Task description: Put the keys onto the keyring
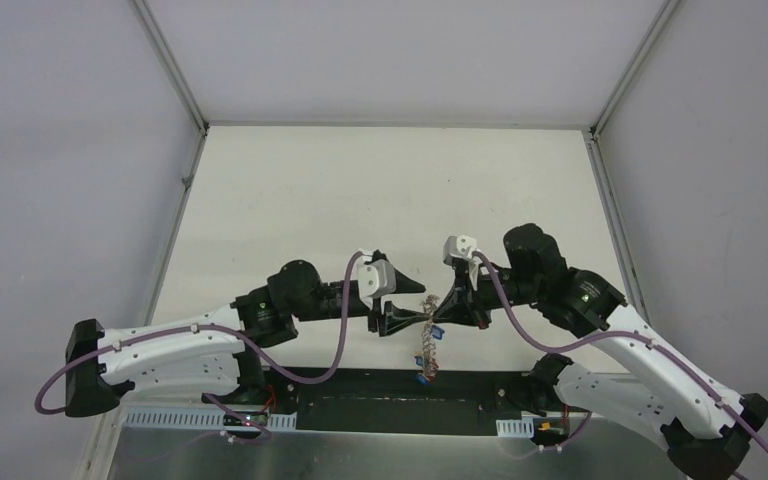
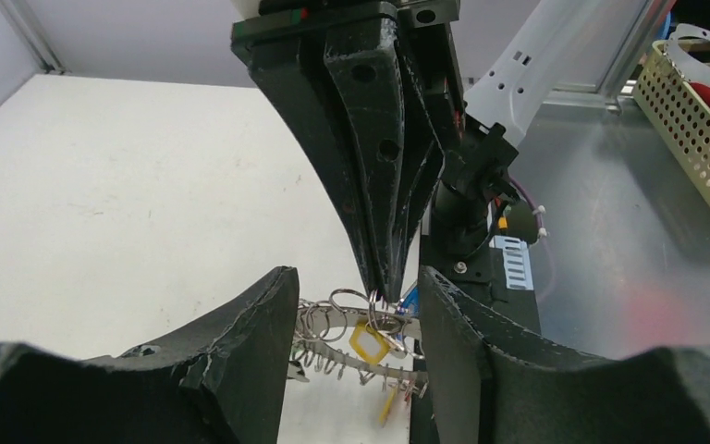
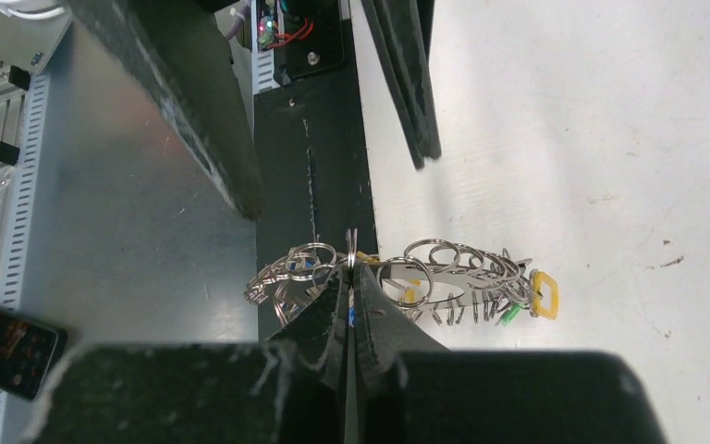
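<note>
The keyring is a silvery loop strung with small split rings and tagged keys. It hangs off the table between both grippers. My right gripper is shut on one of its rings, seen edge-on in the right wrist view, with a bit of blue between the fingers. A yellow tag and a green tag hang at the loop's far end. My left gripper is open, its fingers on either side of the keyring and another yellow tag.
A black strip edges the white table below the hanging loop, with a metal shelf beyond. A plastic basket stands at the right of that shelf. A phone lies on the metal.
</note>
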Robot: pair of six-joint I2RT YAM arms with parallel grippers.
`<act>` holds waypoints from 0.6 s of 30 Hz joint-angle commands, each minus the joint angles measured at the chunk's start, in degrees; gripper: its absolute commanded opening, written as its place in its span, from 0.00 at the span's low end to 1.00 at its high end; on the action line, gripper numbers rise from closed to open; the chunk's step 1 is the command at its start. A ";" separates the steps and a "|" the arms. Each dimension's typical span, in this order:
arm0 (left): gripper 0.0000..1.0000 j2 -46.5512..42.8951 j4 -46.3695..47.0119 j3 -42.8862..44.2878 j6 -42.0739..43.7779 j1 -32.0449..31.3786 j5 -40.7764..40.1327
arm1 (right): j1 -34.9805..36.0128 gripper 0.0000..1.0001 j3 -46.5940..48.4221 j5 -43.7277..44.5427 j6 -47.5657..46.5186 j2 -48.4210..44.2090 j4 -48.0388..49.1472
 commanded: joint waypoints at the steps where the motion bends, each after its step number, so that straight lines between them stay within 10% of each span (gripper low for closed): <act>1: 0.49 4.50 -11.25 5.96 3.98 -0.23 2.82 | 0.21 0.00 8.82 0.48 -5.17 3.93 -9.48; 18: 0.18 11.41 -14.14 11.32 6.62 -0.43 7.85 | 0.21 0.00 13.28 1.07 -8.02 7.34 -15.46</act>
